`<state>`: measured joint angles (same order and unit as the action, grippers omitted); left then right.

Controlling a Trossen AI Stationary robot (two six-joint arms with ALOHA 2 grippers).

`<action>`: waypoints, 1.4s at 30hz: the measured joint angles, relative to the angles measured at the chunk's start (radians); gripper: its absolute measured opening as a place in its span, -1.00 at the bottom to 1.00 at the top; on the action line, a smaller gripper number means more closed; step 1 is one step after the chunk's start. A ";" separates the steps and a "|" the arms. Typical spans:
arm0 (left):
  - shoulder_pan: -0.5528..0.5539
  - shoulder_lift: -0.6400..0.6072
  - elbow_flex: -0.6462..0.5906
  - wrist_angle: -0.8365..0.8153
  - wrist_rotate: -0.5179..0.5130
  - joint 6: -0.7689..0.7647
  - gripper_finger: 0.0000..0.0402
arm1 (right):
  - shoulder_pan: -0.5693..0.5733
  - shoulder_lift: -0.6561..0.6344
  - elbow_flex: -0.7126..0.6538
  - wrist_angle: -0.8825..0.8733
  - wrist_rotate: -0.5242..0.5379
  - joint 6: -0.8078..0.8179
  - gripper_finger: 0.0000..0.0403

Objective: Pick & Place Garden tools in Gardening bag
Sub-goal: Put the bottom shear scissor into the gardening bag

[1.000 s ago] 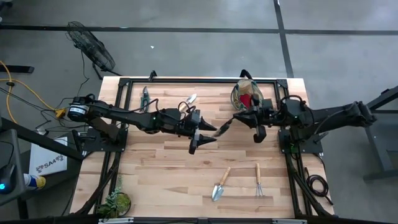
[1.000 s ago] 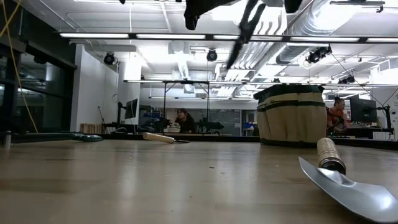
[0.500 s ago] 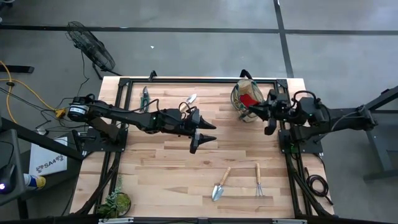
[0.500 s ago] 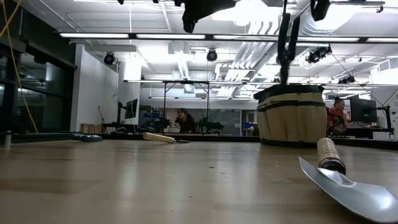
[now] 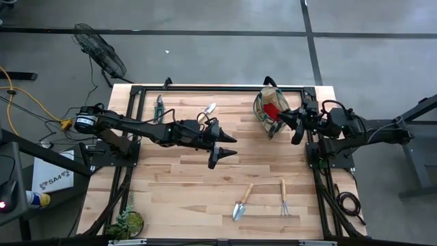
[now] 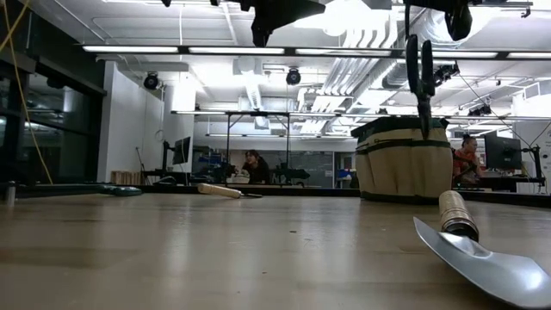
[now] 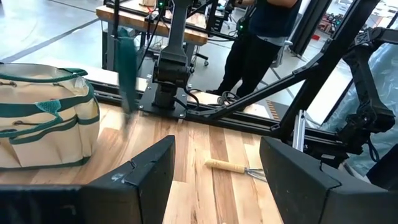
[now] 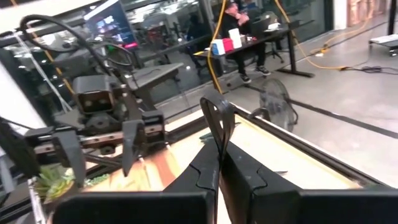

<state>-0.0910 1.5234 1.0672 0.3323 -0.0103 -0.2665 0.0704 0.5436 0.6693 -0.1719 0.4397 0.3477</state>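
Note:
The tan gardening bag (image 5: 266,113) with green trim stands at the table's far right, with a red cloth piece (image 5: 273,109) inside it. It also shows in the low view (image 6: 402,164) and the left wrist view (image 7: 43,124). My right gripper (image 5: 292,126) is shut on a dark green-handled pruner (image 6: 421,82) by the bag's right rim. My left gripper (image 5: 222,147) is open and empty above the table's middle. A second pruner (image 5: 159,106) and a trowel (image 5: 209,109) lie at the far side. A trowel (image 5: 241,202) and a hand rake (image 5: 283,199) lie near the front. My right gripper pinches the pruner (image 8: 217,134) between its two fingers (image 8: 245,180). The pruner sticks out below the fingers. It hangs upright and clear of the table, with its lower tip (image 6: 424,129) at about the height of the bag's rim. I cannot tell whether it touches the bag.
A leafy plant clump (image 5: 126,222) sits at the near left corner. A black frame (image 5: 205,87) runs along the table's far edge. A person (image 7: 261,37) stands beyond the table's right side.
My right gripper has carried the pruner from the near side of the bag toward the right edge, to the bag's right rim, and has lowered it. The pruner has swung from slanting to hanging upright.

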 joint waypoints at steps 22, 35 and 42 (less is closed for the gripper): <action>0.000 0.000 0.000 0.001 0.003 0.000 0.15 | 0.000 -0.007 0.135 -0.250 0.157 -0.012 -0.98; 0.000 0.000 0.000 0.001 0.003 0.000 0.15 | 0.000 -0.006 0.143 -0.303 0.232 -0.017 -0.98; 0.000 0.000 0.000 0.002 0.003 -0.010 0.15 | 0.000 -0.009 0.143 -0.303 0.243 -0.038 -0.98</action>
<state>-0.0914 1.5234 1.0672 0.3344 -0.0074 -0.2766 0.0702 0.5347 0.8124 -0.4750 0.6827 0.3096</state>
